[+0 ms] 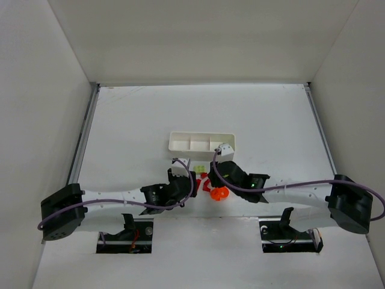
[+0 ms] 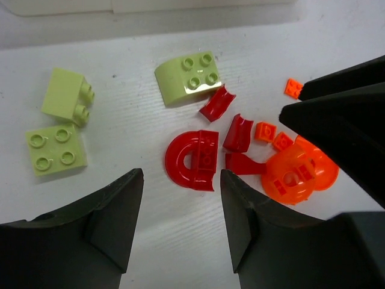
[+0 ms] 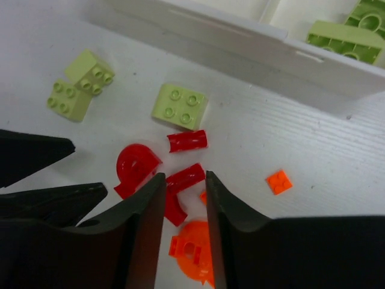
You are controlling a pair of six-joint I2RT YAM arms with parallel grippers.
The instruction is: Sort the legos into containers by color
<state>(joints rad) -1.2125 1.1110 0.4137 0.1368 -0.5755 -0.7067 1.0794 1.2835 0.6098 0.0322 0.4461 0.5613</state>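
The legos lie loose on the table in front of the white tray [image 1: 201,142]. Yellow-green bricks [image 2: 55,150] [image 2: 187,77] sit to the left. My left gripper [image 2: 180,198] is open over bare table, just short of a red arch [image 2: 194,159]. My right gripper [image 3: 184,186] is closing, its tips either side of a red curved piece [image 3: 185,176], with an orange round piece [image 3: 195,250] below the fingers. A small orange plate [image 3: 279,182] lies to its right. Two green bricks are in the tray's end compartment.
The right gripper's black fingers [image 2: 349,126] crowd the right side of the left wrist view, and the left gripper's fingers [image 3: 36,156] show at the left of the right wrist view. The tray wall [image 3: 240,36] stands just beyond the pile.
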